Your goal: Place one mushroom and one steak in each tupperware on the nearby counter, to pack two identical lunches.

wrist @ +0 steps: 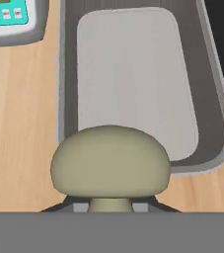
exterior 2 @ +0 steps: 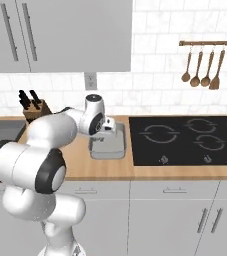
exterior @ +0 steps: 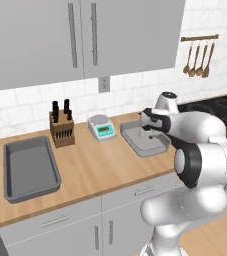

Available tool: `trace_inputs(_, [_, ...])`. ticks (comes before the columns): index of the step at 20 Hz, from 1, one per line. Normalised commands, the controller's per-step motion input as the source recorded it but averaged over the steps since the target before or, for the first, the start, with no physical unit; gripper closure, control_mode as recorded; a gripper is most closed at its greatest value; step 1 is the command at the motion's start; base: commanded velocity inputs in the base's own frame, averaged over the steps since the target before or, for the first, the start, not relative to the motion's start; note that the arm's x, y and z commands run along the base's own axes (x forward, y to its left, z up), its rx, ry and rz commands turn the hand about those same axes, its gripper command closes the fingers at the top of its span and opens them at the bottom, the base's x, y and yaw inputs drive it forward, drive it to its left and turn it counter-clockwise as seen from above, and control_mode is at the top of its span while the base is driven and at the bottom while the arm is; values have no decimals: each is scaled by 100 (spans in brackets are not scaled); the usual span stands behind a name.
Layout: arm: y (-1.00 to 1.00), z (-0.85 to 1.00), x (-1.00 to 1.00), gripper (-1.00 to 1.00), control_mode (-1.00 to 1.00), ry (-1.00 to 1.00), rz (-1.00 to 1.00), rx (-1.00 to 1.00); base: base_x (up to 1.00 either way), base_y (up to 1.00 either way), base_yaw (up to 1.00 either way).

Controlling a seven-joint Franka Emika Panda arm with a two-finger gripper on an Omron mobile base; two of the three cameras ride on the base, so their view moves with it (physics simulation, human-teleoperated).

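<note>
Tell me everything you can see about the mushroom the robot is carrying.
The mushroom is pale olive-beige, not dark, with a smooth domed cap and a short stub of stem below. It looks matte and whole. It sits cap-forward in the shut gripper, held above the counter at the near rim of the empty grey tupperware, not yet inside it.

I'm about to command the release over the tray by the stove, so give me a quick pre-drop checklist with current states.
1. End effector shut on the mushroom: ok, the cap sits right at the fingertips in the hand view.
2. Target tupperware free of items: ok.
3. Mushroom fully over the tray floor: not ok, it hangs at the near rim, partly over the counter.
4. Scale out of the drop path: ok, off to the side of the tray.
5. Second tupperware ready: ok, nothing in it.
6. Steak location: cannot tell.
</note>
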Motion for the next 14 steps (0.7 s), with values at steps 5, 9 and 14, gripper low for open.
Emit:
trace_inputs(5, [-6, -44, 95, -100, -100, -2, -2, -1, 0, 0, 0])
trace_inputs(9, [-19, -45, 35, -100, -100, -20, 7, -1, 0, 0, 0])
trace_inputs(14, [1, -15, 26, -100, -100, -14, 0, 0, 0, 0, 0])
